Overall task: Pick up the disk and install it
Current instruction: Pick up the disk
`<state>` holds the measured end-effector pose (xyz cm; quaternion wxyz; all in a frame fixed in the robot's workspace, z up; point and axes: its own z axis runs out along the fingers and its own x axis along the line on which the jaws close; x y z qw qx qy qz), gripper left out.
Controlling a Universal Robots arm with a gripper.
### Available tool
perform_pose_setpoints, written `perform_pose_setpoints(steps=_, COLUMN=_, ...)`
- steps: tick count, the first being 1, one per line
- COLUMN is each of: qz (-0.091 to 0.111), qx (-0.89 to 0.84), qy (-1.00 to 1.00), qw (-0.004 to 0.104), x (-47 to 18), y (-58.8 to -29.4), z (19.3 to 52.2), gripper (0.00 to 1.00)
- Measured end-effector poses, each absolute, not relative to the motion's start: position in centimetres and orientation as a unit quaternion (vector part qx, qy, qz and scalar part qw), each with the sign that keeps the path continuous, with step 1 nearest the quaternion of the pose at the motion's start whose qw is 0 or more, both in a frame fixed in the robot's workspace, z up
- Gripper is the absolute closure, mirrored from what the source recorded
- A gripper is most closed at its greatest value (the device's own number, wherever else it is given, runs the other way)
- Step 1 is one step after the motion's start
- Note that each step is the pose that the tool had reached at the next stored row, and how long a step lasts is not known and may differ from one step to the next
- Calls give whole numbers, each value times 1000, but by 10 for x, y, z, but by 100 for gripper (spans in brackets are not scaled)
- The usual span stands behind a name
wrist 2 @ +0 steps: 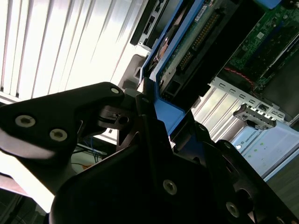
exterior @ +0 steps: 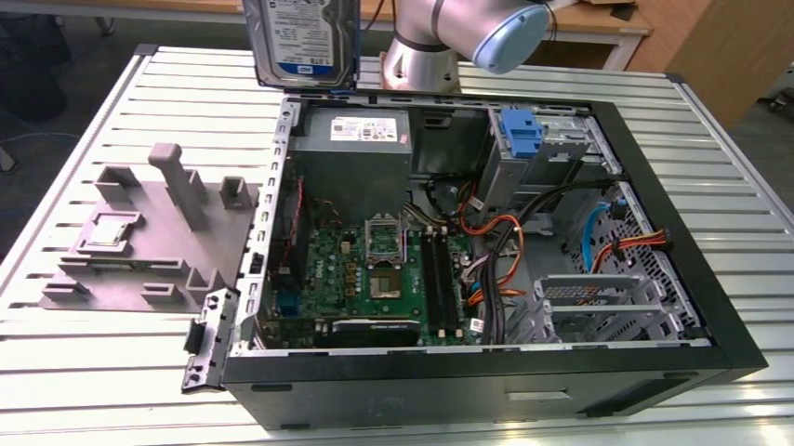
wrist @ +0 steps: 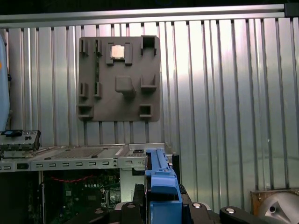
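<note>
**Exterior view.** The disk (exterior: 301, 39), a flat silver-grey hard drive with a white-and-blue label and a bright blue plastic bracket, hangs upright in the air over the rear edge of the open black computer case (exterior: 471, 386). Its top is cut off at the frame edge, and the label print cannot be made out. The silver robot arm (exterior: 453, 32) is just beside it. The grey metal power supply box (exterior: 360, 139) carries a white sticker, writing unreadable. A grey moulded fixture plate (exterior: 137, 242) lies on the ribbed metal table (exterior: 74, 372), at the exterior view's left of the case.

**Second wrist view.** The black gripper (wrist 2: 159, 116) is clenched on the disk's blue bracket. The drive's green circuit-board underside shows, and the rest is hidden behind the gripper body.

**First wrist view.** The bracket edge sits between black gripper parts. A small square silver chip (wrist: 117, 51) is seated in the fixture plate.
</note>
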<state>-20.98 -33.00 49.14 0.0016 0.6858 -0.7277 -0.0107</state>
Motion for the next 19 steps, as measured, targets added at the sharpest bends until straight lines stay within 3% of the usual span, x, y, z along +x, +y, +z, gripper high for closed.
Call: perform_pose_setpoints(steps=19, qz=-11, qx=686, qy=-728, qw=2, x=-206, y=-330, z=491, gripper=64)
